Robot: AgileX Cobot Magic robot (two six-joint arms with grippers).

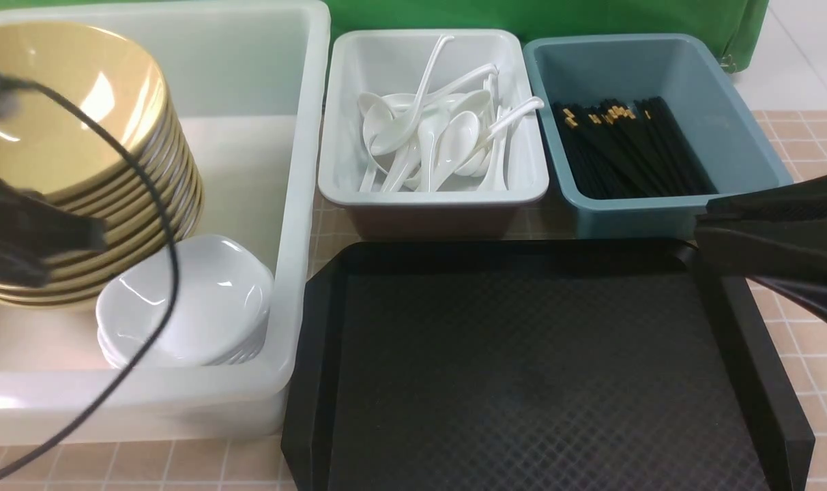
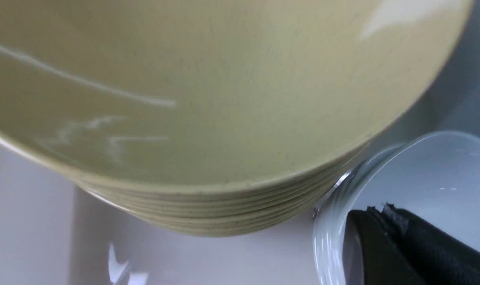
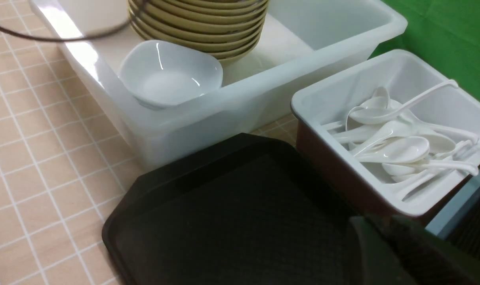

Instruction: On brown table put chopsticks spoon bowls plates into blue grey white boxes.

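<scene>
Tiled tabletop point(image 1: 806, 320): black tray point(image 1: 536, 368) before spoon box point(image 1: 432, 123), chopstick box point(image 1: 649, 129).

We see a black tray point(image 3: 232, 213) on the tiled tabletop point(image 3: 38, 158). At 10 o'clock, a white box point(image 3: 208, 114) holds stacked yellow bowls point(image 3: 200, 27) touching a white bowl point(image 3: 170, 75). At 12 o'clock, white spoons point(image 3: 402, 146) fill a smaller box point(image 3: 315, 103).
</scene>
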